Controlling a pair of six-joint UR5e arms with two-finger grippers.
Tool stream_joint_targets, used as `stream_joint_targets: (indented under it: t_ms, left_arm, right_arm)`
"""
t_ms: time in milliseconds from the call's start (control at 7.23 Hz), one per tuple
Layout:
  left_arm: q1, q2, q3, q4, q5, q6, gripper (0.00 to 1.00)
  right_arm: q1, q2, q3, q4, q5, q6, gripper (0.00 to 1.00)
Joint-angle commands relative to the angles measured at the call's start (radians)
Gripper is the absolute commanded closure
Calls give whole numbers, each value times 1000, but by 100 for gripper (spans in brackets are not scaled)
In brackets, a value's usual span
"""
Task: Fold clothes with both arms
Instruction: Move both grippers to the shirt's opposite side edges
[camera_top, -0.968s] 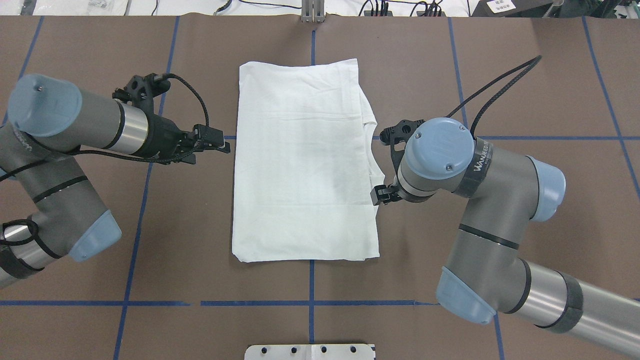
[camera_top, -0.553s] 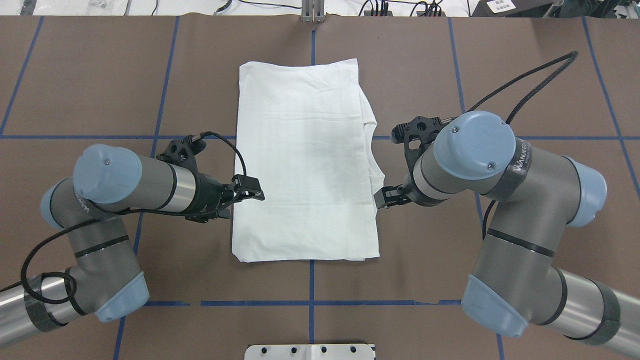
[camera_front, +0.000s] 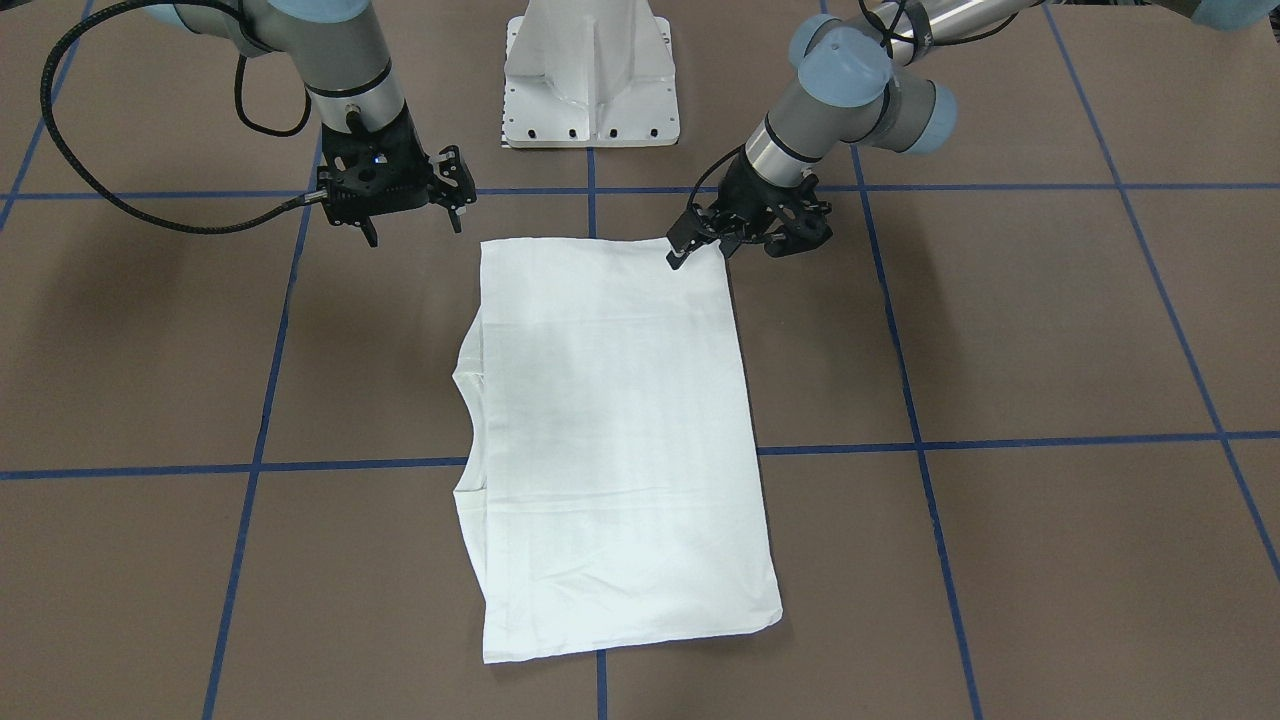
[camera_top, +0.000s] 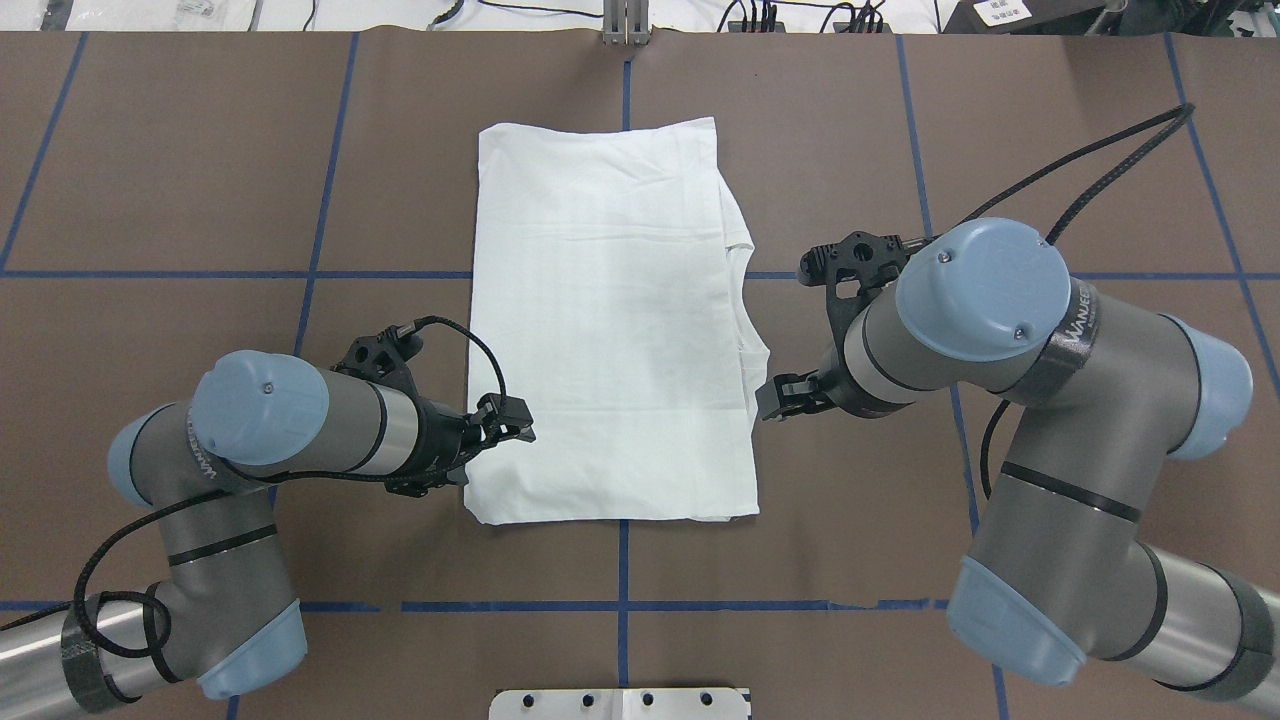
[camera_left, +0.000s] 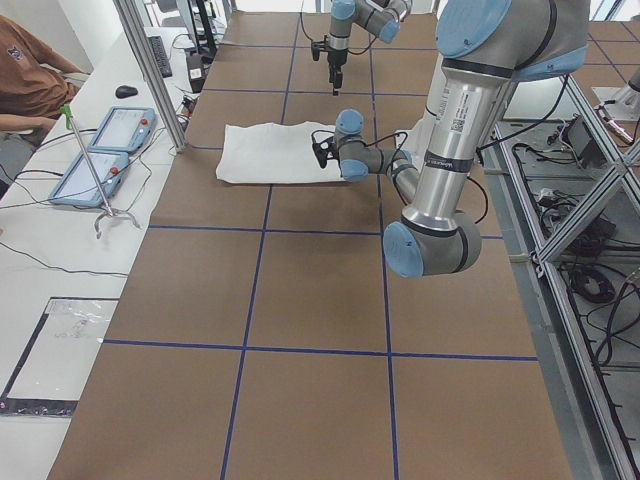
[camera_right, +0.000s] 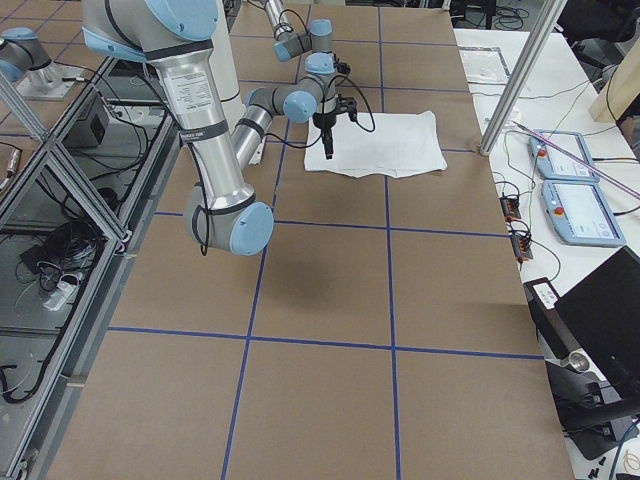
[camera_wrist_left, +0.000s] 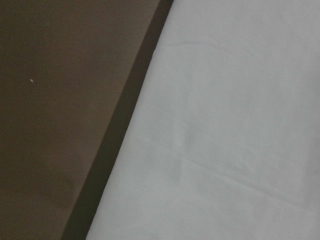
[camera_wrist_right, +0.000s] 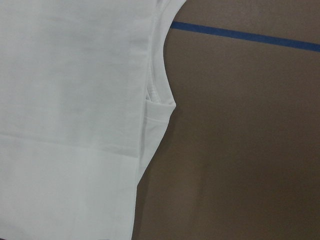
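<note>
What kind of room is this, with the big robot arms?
Most likely a robotics lab or test workshop. The left arm and right arm reach toward a white shirt on a table gridded with blue tape, and control tablets sit on a side bench.

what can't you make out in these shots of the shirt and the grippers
- Whether the left gripper touches the shirt: overhead, its own wrist covers the tips, and the left wrist view shows no fingers.
- The right gripper's height over the table: the overhead and front views look down on it, and the side views show it too small.
- The sleeves: under the folded layers in every view.
</note>
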Motion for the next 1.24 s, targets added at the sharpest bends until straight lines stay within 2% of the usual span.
stream_joint_targets:
  t_ms: [0, 1107]
  left_arm:
    - [28, 2, 2, 6, 17, -5, 0]
    - [30, 19, -7, 49, 19, -3, 1]
  right_arm:
    - [1, -2, 1, 0, 0, 8, 0]
    - [13, 1, -4, 0, -3, 9, 0]
